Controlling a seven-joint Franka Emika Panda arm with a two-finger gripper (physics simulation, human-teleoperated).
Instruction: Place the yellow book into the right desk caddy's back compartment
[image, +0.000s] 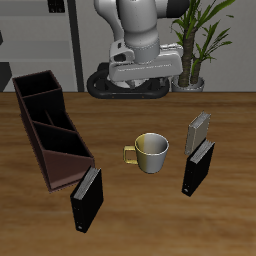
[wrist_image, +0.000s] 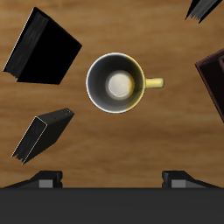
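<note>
The fingers (wrist_image: 112, 181) are hanging spread apart and empty above the mug (image: 151, 151); the book (image: 199, 130) is standing beside it, away from the caddy (image: 48, 125).

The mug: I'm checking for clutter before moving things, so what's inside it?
The mug looks empty: the wrist view shows its pale inner wall and bare bottom. Nothing covers the opening.

The Franka arm (image: 140, 30) hangs high at the back of the bench, its gripper (wrist_image: 112, 179) pointing straight down, fingers spread, holding nothing.
</note>
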